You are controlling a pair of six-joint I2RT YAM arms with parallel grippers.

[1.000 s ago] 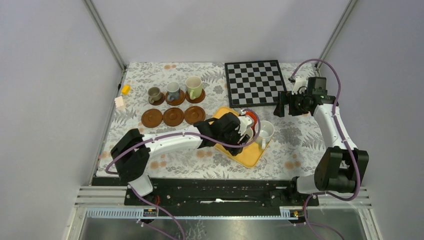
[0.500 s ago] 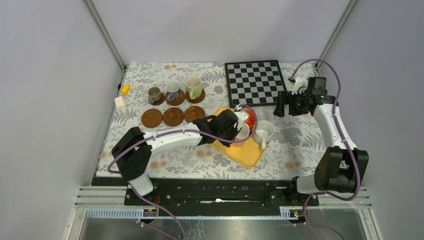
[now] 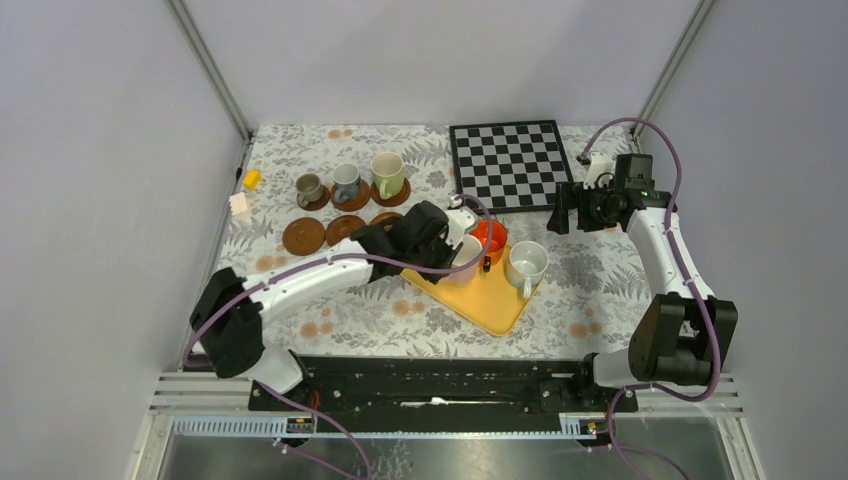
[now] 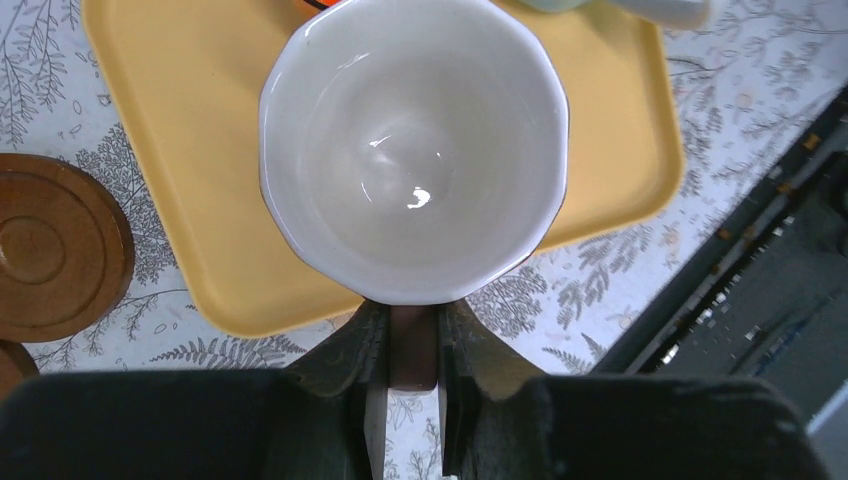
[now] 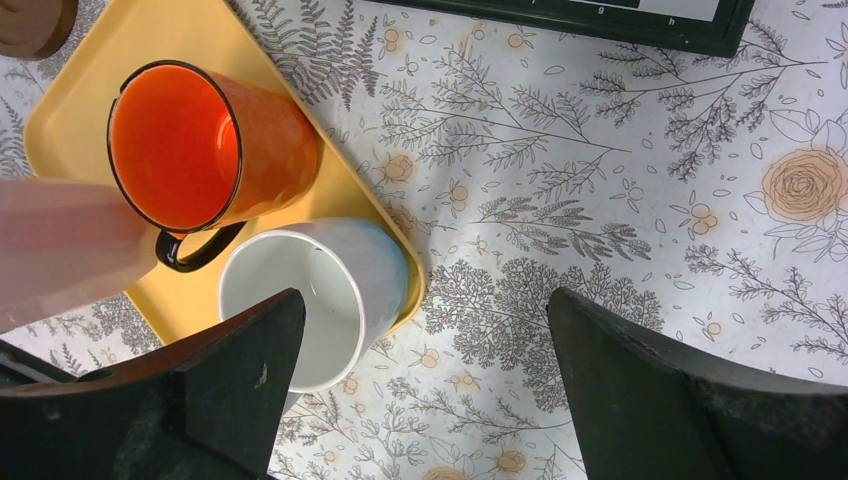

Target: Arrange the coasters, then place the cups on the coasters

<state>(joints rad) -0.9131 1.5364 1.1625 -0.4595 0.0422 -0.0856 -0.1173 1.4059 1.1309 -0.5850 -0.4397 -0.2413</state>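
pinkish cup [image 4: 415, 150] — handle pinched in left claw [image 4: 413, 345] — over yellow tray [image 4: 170, 150]

Left pincer [image 4: 412, 345] clamped on cup [image 4: 415, 150] handle, right pincer [image 5: 425, 365] wide open

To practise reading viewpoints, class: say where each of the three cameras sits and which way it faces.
Top external: above and behind the bases, looking down on the table; left arm and right arm show.
Left wrist: looks straight down into the pinkish cup; left gripper shut on its handle.
Right wrist: looks down on the orange cup and white cup; right gripper open.
Shared: both wrist views show the yellow tray.
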